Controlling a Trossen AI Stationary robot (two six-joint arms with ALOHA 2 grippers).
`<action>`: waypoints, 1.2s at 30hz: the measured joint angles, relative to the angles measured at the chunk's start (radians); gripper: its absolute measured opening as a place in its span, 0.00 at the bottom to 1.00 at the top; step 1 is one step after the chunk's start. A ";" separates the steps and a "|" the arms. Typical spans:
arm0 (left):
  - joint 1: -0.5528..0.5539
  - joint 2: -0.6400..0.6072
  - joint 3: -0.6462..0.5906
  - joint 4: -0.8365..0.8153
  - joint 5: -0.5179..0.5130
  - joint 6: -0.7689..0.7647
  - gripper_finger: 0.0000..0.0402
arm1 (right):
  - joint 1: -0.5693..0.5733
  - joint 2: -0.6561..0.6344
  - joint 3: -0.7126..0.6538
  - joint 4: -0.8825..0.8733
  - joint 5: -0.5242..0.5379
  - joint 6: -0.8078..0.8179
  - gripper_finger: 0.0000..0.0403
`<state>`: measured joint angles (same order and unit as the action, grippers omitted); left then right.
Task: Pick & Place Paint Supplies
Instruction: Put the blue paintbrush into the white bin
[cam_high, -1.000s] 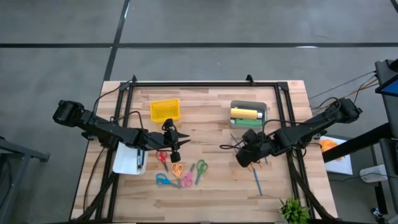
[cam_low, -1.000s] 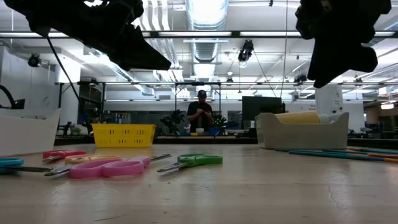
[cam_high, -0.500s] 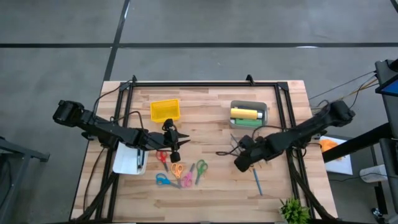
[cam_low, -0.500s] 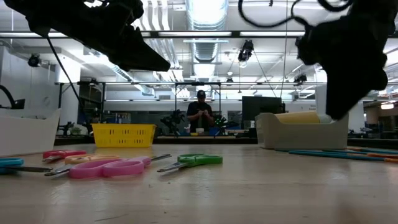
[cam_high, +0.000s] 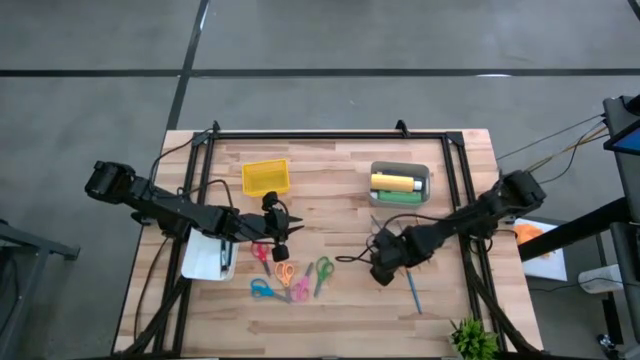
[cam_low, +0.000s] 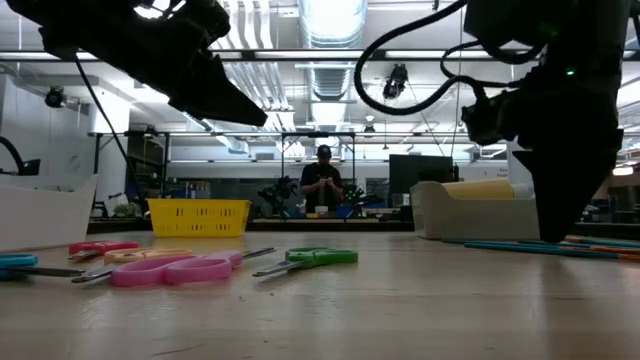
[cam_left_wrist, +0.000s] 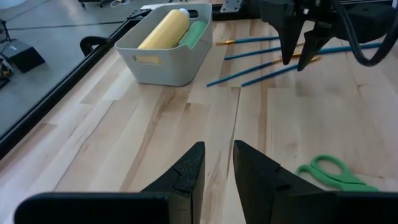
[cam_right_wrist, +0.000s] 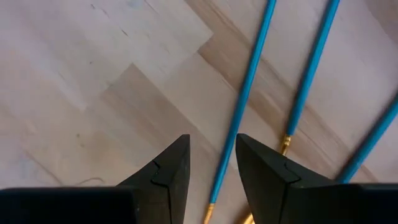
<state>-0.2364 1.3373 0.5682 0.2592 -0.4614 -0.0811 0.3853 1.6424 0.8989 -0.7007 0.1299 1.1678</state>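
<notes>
Wooden table (cam_high: 340, 310) being occupied by yellow basket (cam_high: 265, 178), white bin (cam_high: 207, 257), grey bin (cam_high: 400, 171) with bottles, coloured scissors (cam_high: 290, 275) being spread left of centre, teal brushes (cam_right_wrist: 242, 102) lying right.

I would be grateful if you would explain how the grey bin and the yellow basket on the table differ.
The grey bin holds a yellow bottle and a green bottle lying on their sides; nothing shows inside the yellow basket. The bin's walls are solid and rounded at the corners, while the basket's walls are perforated. The bin sits on the right arm's side, the basket on the left arm's. Both are open-topped and stand upright toward the far edge.
</notes>
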 joint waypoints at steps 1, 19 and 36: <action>0.000 0.000 0.000 0.000 0.000 0.000 0.22 | -0.002 0.005 0.000 -0.001 0.000 -0.014 0.32; 0.000 0.000 0.000 -0.029 -0.002 0.003 0.22 | -0.076 0.011 -0.042 0.028 -0.052 -0.083 0.32; 0.000 0.000 0.000 -0.035 -0.002 0.003 0.22 | -0.087 0.010 -0.051 0.023 -0.052 -0.094 0.16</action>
<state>-0.2365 1.3373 0.5682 0.2245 -0.4633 -0.0784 0.2981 1.6524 0.8478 -0.6777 0.0782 1.0736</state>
